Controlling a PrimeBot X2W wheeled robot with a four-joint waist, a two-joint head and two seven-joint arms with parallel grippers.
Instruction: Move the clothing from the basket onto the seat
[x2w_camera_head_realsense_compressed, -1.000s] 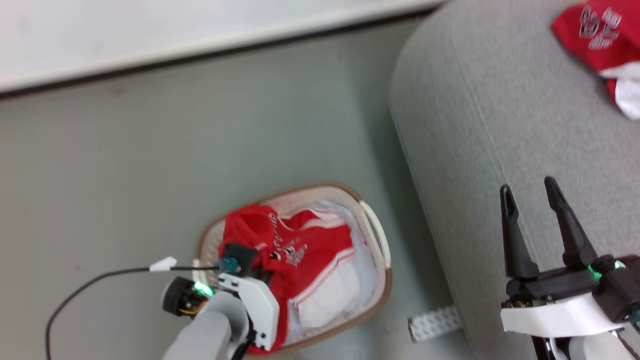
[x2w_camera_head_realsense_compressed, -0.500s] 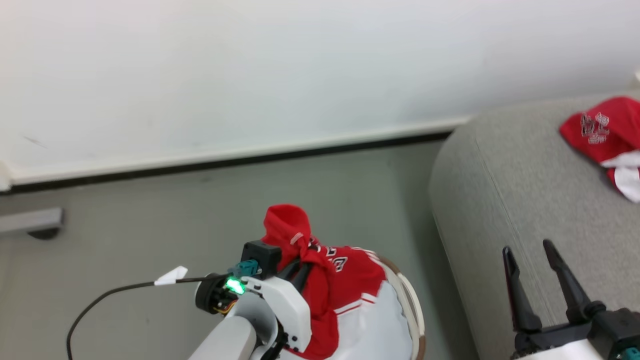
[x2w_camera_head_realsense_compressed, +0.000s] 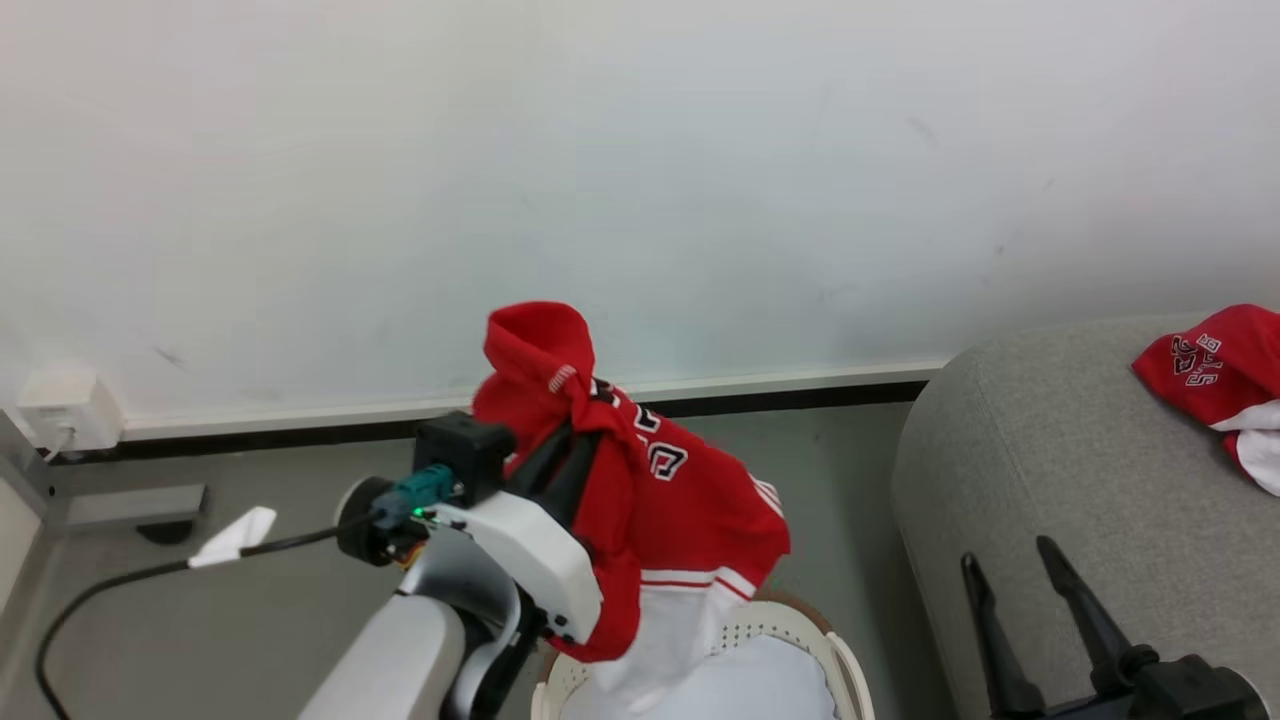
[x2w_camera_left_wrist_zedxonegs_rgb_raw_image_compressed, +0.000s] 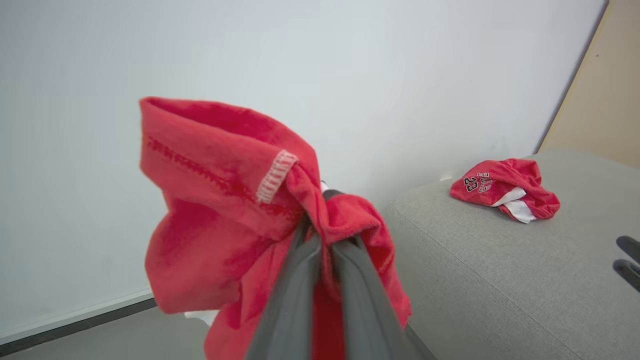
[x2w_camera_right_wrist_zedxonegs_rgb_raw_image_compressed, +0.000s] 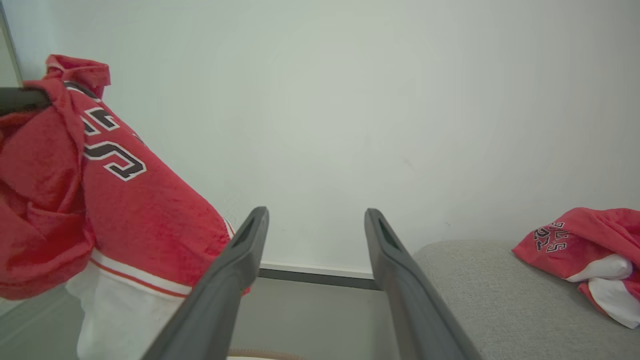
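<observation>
Two red jerseys (x2w_camera_head_realsense_compressed: 680, 500) (x2w_camera_head_realsense_compressed: 1215, 365), one basket (x2w_camera_head_realsense_compressed: 840, 660), one sofa (x2w_camera_head_realsense_compressed: 1050, 450), and two end effectors (x2w_camera_left_wrist_zedxonegs_rgb_raw_image_compressed: 324, 245) (x2w_camera_head_realsense_compressed: 1007, 555).

— Where's the jersey (x2w_camera_head_realsense_compressed: 660, 500)?
— In the left hand (x2w_camera_head_realsense_compressed: 578, 445), above the basket (x2w_camera_head_realsense_compressed: 790, 625), left of the sofa (x2w_camera_head_realsense_compressed: 1050, 450).
— And on the sofa?
— A 2nd jersey (x2w_camera_head_realsense_compressed: 1215, 365), far right; the wall (x2w_camera_head_realsense_compressed: 700, 150) stands behind.

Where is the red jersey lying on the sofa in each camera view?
Head view: jersey at the right edge, mid-height, cut off.
Left wrist view: jersey right of centre, mid-height.
Right wrist view: jersey at the lower right, cut off.
Shared landmark: the grey sofa beneath it.
</observation>
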